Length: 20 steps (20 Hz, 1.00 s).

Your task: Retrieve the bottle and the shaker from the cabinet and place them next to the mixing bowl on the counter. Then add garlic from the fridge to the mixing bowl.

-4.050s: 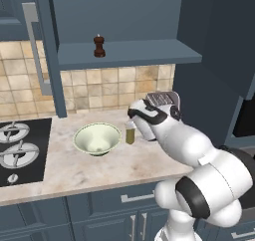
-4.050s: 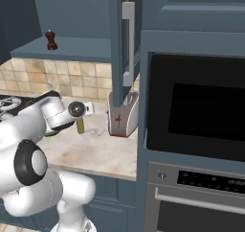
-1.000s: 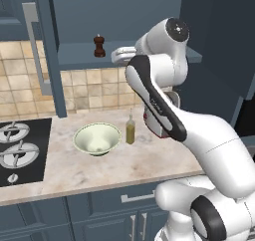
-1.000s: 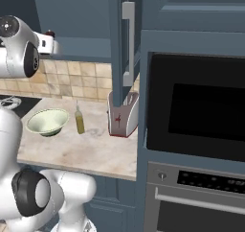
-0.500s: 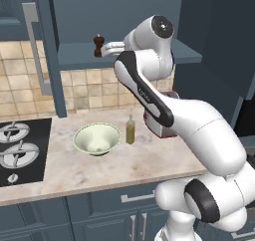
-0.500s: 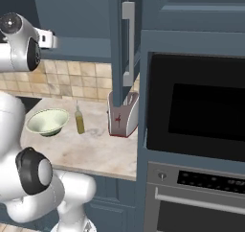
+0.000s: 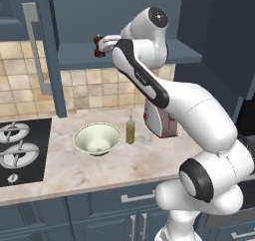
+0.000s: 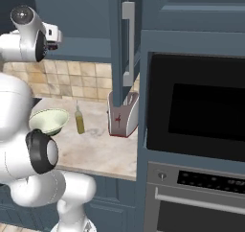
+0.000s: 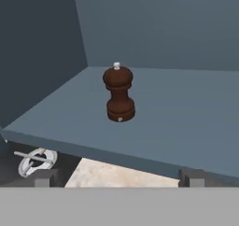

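Note:
The dark brown shaker (image 9: 119,94) stands upright on the cabinet (image 9: 186,113) shelf, a short way ahead of my gripper (image 9: 117,177). The gripper is open, with nothing between its fingertips (image 9: 43,177). In the left base view the gripper (image 7: 103,44) is raised to shelf height, just right of the shaker (image 7: 97,50). On the counter (image 7: 74,170) the slim bottle (image 7: 130,130) of yellow-olive liquid stands right next to the pale green mixing bowl (image 7: 97,138). The right base view shows the gripper (image 8: 59,36), bottle (image 8: 79,121) and bowl (image 8: 49,121) too. The garlic and the fridge are out of view.
A red-and-white toaster (image 7: 160,120) stands right of the bottle, behind my arm. The open cabinet door (image 7: 42,46) with its grey bar handle hangs left of the shelf. A stove (image 7: 20,150) lies at the counter's left end. A built-in oven (image 8: 201,121) fills the right.
The arm has left the bottle standing by the bowl and risen to the cabinet shelf. Over the last second the hand rose a little, edging slightly left beside the shaker. The jaws stayed open.

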Available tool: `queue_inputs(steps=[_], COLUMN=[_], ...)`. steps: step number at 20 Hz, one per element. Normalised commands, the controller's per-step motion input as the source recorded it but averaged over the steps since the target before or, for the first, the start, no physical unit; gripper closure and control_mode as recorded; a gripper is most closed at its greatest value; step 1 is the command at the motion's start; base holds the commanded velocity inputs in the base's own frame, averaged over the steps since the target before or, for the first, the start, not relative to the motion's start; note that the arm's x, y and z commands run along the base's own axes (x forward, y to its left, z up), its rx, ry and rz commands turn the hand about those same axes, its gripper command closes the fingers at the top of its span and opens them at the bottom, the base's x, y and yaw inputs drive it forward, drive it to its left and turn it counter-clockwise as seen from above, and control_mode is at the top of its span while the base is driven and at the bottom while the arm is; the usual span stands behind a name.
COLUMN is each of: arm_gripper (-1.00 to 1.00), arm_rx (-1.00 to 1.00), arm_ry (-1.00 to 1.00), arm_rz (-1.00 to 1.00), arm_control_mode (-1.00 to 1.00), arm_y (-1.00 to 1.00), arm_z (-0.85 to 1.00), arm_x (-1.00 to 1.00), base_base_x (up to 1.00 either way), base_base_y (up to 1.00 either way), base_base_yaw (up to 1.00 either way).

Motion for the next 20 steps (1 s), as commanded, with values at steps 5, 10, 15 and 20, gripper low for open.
queue_inputs(steps=[5,10,15,20], arm_gripper=[-1.0,-1.0,-1.0,-1.0], arm_rx=[0.0,0.0,0.0,0.0], arm_ry=[0.07,0.01,0.01,0.01], arm_rz=[0.03,0.0,0.01,0.01], arm_control_mode=[-1.0,-1.0,-1.0,-1.0], arm_y=[0.0,0.0,0.02,0.04], arm_z=[-0.25,-0.16,-0.04,-0.04], arm_x=[0.23,0.19,0.16,0.2], base_base_x=[0.0,0.0,0.0,0.0], base_base_y=[0.0,0.0,0.0,0.0], base_base_yaw=[0.0,0.0,0.0,0.0])
